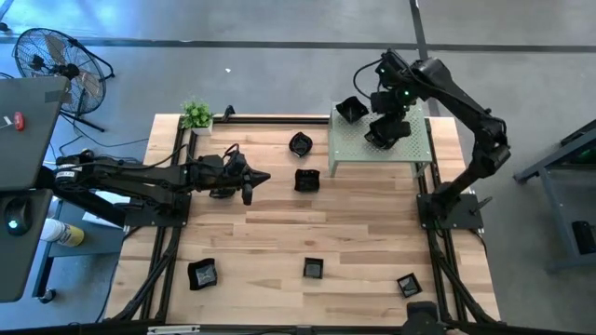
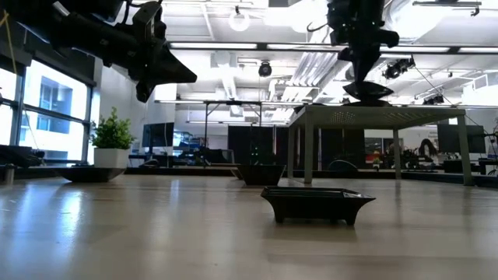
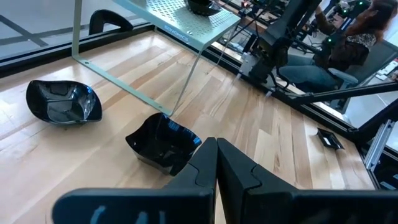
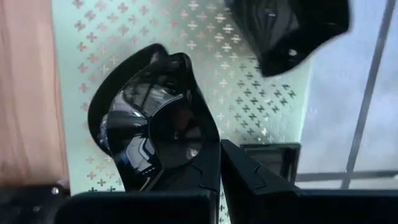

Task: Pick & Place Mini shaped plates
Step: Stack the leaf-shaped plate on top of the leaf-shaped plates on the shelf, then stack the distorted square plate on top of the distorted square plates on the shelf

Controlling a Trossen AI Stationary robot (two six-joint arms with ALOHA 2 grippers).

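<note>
I see a shiny black wavy dish (image 4: pixel 149 134) pinched in my right gripper (image 1: pixel 384 136). The fingers are closed on its rim, and it sits just over the pale green stand (image 1: pixel 414 147). A second black dish (image 1: pixel 351 109) lies at the stand's far left corner. The stand is thin metal full of tiny cross-shaped holes, and it has slim legs.

More little black plates lie on the table (image 1: pixel 363 228). A round wavy one (image 1: pixel 300 143) and a square one (image 1: pixel 306 180) are near the stand's left side. Three more lie along the near edge: one at the left (image 1: pixel 202 274), one in the middle (image 1: pixel 313 269) and one at the right (image 1: pixel 408 284). They are well apart from each other. All of them look smooth and glossy.

My left gripper (image 1: pixel 253 180) hangs in the air over the left middle of the table. Its fingers are pressed together and hold nothing.

The table is light wood planks with a black metal frame around it. A small green plant (image 1: pixel 196 114) in a white pot stands at the far left corner. Off the table to the left, a round wire fan (image 1: pixel 51 58) stands on the grey floor. In the low view I see a big room with long ceiling lights and tall windows.
</note>
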